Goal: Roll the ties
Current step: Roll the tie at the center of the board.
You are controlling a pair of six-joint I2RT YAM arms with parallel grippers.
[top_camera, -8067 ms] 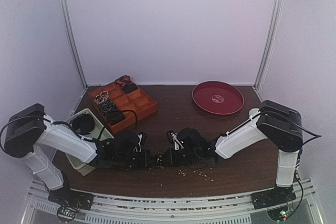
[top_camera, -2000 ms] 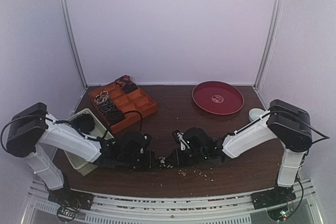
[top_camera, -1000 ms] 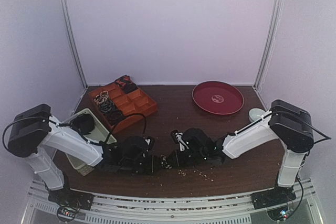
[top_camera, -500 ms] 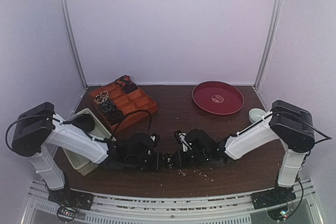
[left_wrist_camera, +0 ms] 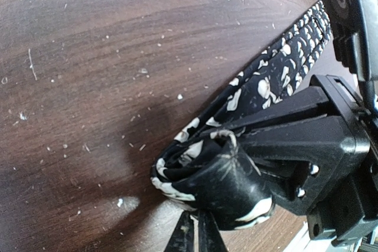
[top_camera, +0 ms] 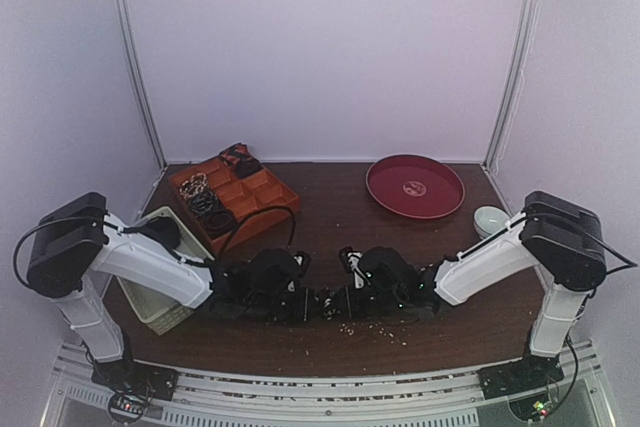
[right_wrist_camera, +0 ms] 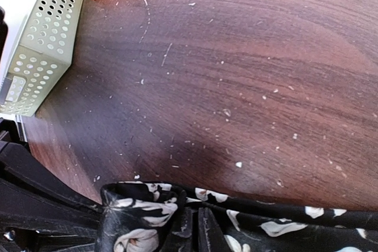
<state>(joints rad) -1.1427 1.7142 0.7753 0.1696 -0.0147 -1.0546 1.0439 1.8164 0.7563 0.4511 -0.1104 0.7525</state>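
Observation:
One black tie with white flowers lies at the table's front middle, between my two grippers [top_camera: 323, 304]. In the left wrist view one end is wound into a fist-sized coil [left_wrist_camera: 195, 169], and the loose strip [left_wrist_camera: 283, 57] runs off up to the right. My left gripper [left_wrist_camera: 195, 234] is shut, its tips buried in the underside of the coil. My right gripper [right_wrist_camera: 196, 219] is shut on the strip just where it leaves the coil [right_wrist_camera: 133, 216]. Both arms reach in low, left gripper [top_camera: 308, 302] facing right gripper [top_camera: 340, 304]. More rolled ties [top_camera: 205, 202] sit in the tray, one of them reddish [top_camera: 238, 157].
The orange compartmented tray [top_camera: 262, 209] stands at the back left, with the cream perforated basket [top_camera: 150, 297] in front of it by my left arm. A red round plate [top_camera: 415, 187] and a small white bowl [top_camera: 490, 219] are at the right. Crumbs [top_camera: 375, 327] dot the wood.
Both grippers have slid a little to the right along the table with the coil between them. The left arm reaches farther in than before.

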